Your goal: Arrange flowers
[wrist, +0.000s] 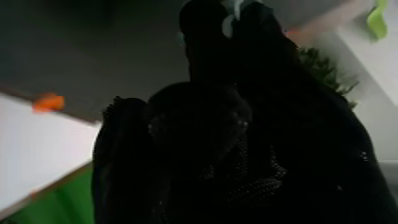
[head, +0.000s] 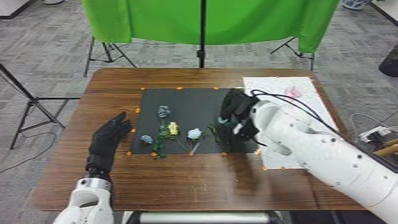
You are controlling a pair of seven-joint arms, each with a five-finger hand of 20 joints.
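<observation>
In the head view, my right hand (head: pixel 238 107) is over the right part of the black mat (head: pixel 200 95), pinching a pale flower (head: pixel 223 120). Green leaves (head: pixel 213 131) lie beside it. To their left on the mat are a white flower (head: pixel 195 133), a yellow flower (head: pixel 173 128) and two blue-grey flowers (head: pixel 163 111). My left hand (head: pixel 109 134) is held open above the table, left of the mat, fingers straight. In the right wrist view, the right hand's (wrist: pixel 240 120) fingertips close around something pale (wrist: pixel 233 15), with green leaves (wrist: pixel 324 67) alongside; its stem is hidden.
A white sheet (head: pixel 277 84) with a pink flower (head: pixel 293 92) lies to the right of the mat, partly under my right arm. Orange tape pieces (head: pixel 179 88) edge the mat on the brown table (head: pixel 160 180). A green cloth on stands is behind the table.
</observation>
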